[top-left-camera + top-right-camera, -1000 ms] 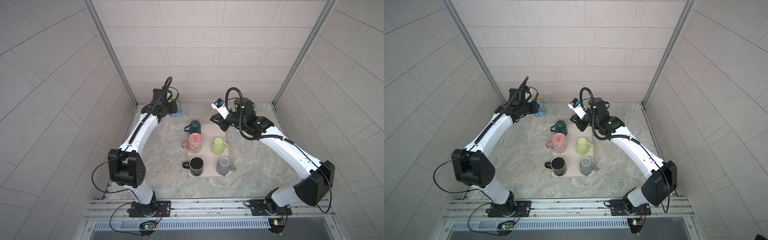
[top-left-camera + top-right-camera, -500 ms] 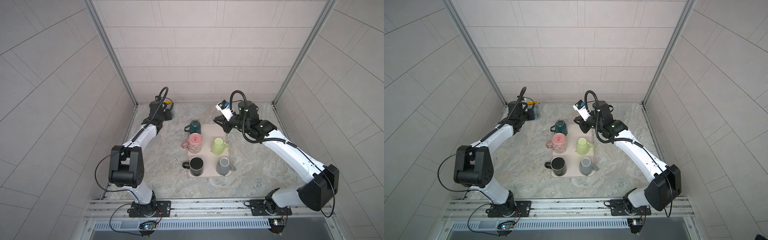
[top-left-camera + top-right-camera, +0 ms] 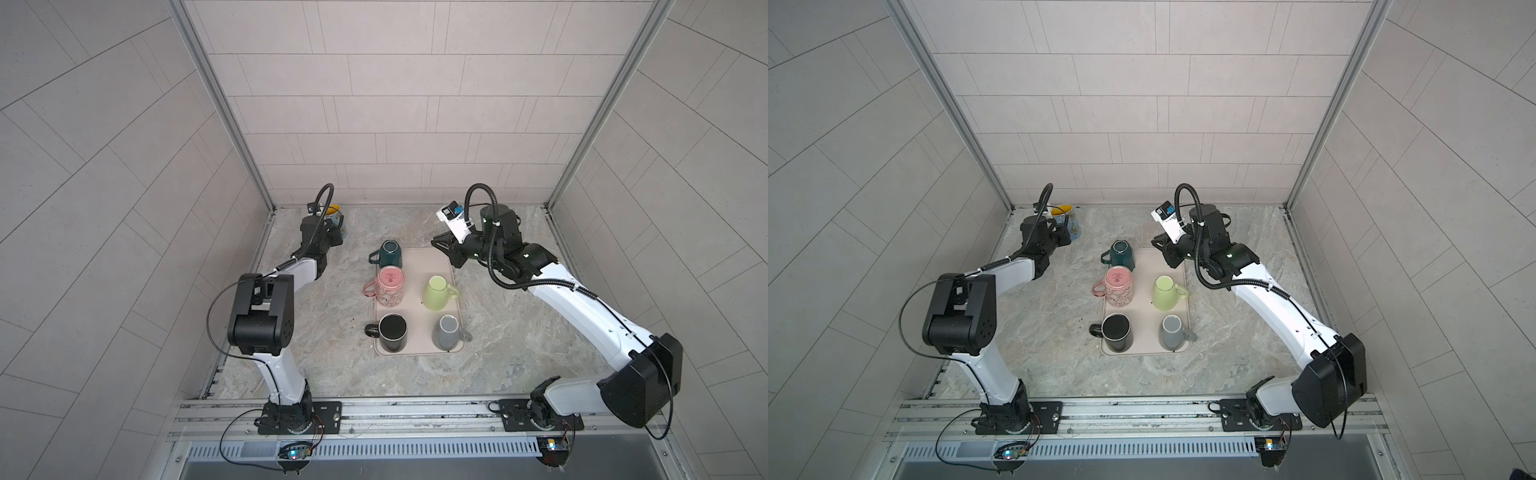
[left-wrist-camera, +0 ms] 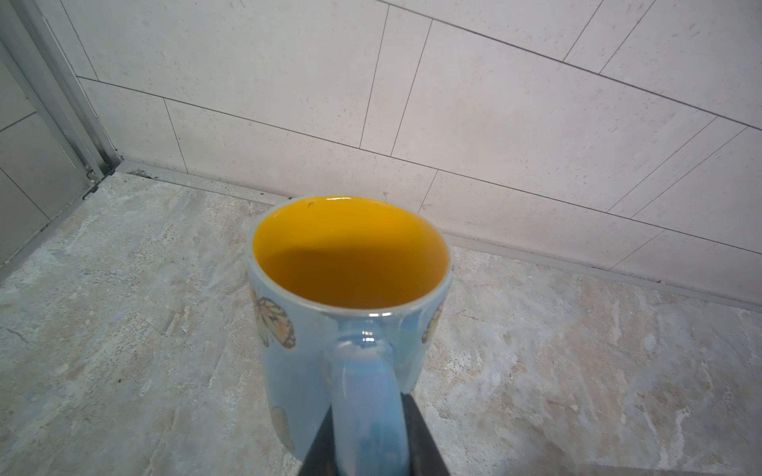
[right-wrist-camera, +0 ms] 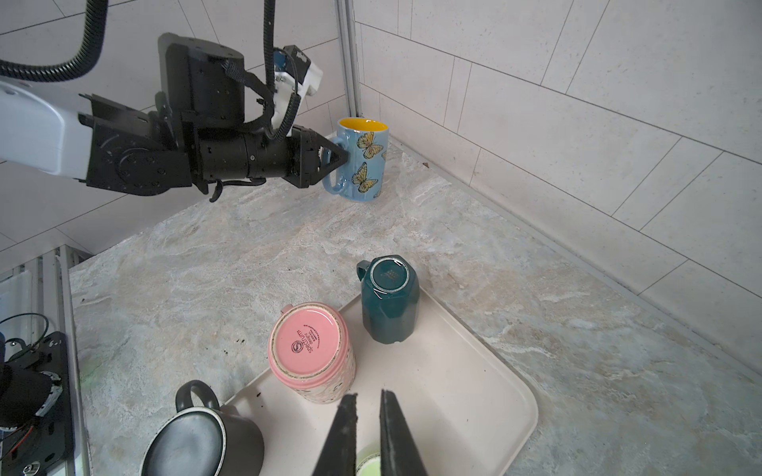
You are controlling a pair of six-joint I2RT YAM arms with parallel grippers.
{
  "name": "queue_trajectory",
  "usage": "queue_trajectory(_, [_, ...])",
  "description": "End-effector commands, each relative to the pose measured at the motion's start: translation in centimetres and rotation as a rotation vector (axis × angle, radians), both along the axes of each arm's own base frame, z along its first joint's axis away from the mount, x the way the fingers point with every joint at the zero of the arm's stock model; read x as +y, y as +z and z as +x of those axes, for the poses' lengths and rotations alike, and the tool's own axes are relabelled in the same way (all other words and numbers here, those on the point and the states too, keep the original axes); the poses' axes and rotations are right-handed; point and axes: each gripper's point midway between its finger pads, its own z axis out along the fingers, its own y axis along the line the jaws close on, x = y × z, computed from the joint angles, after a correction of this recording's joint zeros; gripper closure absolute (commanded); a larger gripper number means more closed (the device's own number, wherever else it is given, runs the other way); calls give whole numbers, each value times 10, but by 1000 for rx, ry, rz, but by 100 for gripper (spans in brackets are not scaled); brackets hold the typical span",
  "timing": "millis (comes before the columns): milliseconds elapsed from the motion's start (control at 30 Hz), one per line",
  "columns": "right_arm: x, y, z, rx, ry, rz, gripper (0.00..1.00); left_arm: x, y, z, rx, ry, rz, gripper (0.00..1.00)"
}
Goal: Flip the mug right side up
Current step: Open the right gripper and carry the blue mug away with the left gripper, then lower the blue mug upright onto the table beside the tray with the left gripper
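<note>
Well, my left gripper [image 5: 336, 162] is clamped on the handle of the butterfly mug [image 5: 363, 160]. It is upright, its yellow inside showing, at the 11 o'clock corner of the counter [image 3: 498, 324] in both top views. Whether its base touches the surface I cannot tell.

My right gripper [image 5: 369, 397] hangs over the 1 o'clock corner of the beige tray [image 3: 419, 332], jaws nearly together with only a slit between them, gripping nothing.

That counter is marbled grey-beige and runs wall to wall, with a few dark specks off the tray's 9 o'clock edge. Pale tiled walls [image 3: 395, 104] close it in on 3 sides, and aluminium posts [image 3: 220, 104] stand in the 2 far corners.

On the tray sit 5 mugs: the teal mug [image 3: 390, 254] at 11 o'clock and the pink mug [image 3: 390, 284] at 9, both base up, the lime mug [image 3: 436, 293] at 3, the black mug [image 3: 392, 332] at 7 and the grey mug [image 3: 446, 332] at 5.
</note>
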Motion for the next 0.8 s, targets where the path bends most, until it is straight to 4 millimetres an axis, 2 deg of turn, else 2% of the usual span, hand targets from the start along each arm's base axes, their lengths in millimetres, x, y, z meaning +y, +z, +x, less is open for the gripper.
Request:
queue_trajectory(0, [-3, 12, -4, -25, -4, 31, 87, 8, 65, 15, -273, 28, -1, 100])
queue_trajectory(100, [0, 11, -5, -15, 1, 56, 87, 14, 60, 15, -303, 58, 19, 100])
queue_trajectory(500, [2, 2, -6, 20, 0, 92, 88, 18, 35, 31, -286, 38, -21, 100])
queue_trajectory(767, [1, 2, -7, 23, -7, 91, 88, 19, 25, 40, -286, 23, -39, 100])
